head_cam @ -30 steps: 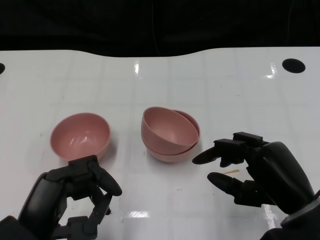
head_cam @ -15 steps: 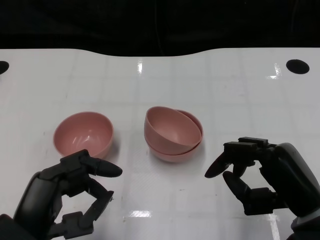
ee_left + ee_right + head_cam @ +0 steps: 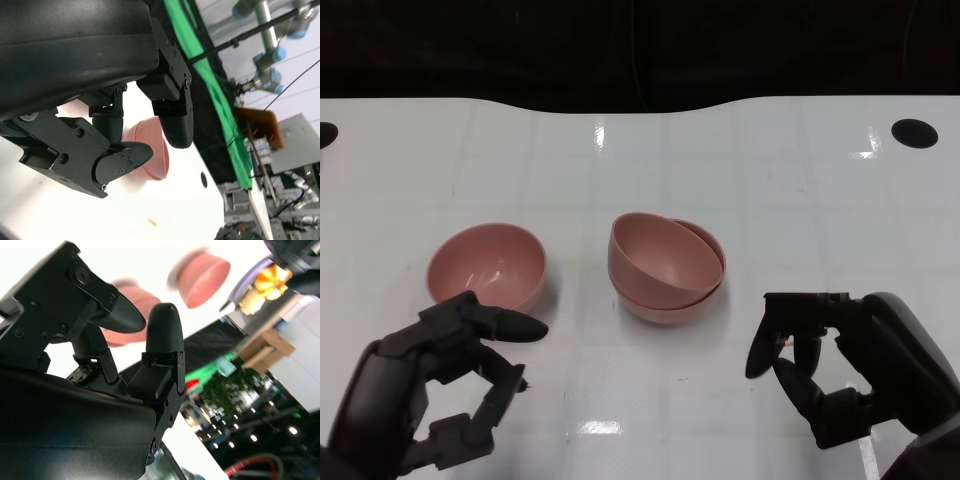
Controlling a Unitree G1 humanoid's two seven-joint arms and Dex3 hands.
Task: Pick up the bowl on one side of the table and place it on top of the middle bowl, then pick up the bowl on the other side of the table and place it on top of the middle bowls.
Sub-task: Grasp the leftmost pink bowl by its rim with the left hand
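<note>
Pink bowls (image 3: 665, 268) unlabelled; left hand (image 3: 435, 385) fingers partly spread, right hand (image 3: 850, 365) fingers nearly closed, both empty.

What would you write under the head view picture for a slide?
Two pink bowls sit nested mid-table, a third pink bowl waits before the open left hand, and the right hand holds nothing.

Head view: bright, even overhead light. The glossy white desk (image 3: 740, 170) carries small specular glare patches at its far edge and near front; background beyond is near black. Soft, short shadows sit under the pink bowls (image 3: 665, 268); focus is sharp across the frame. Left wrist view: the left hand (image 3: 100, 100) is close and dark, with little surface detail, and the desk behind it is blown out. Right wrist view: pink bowls motion-blurred, background lights soft and out of focus.
</note>
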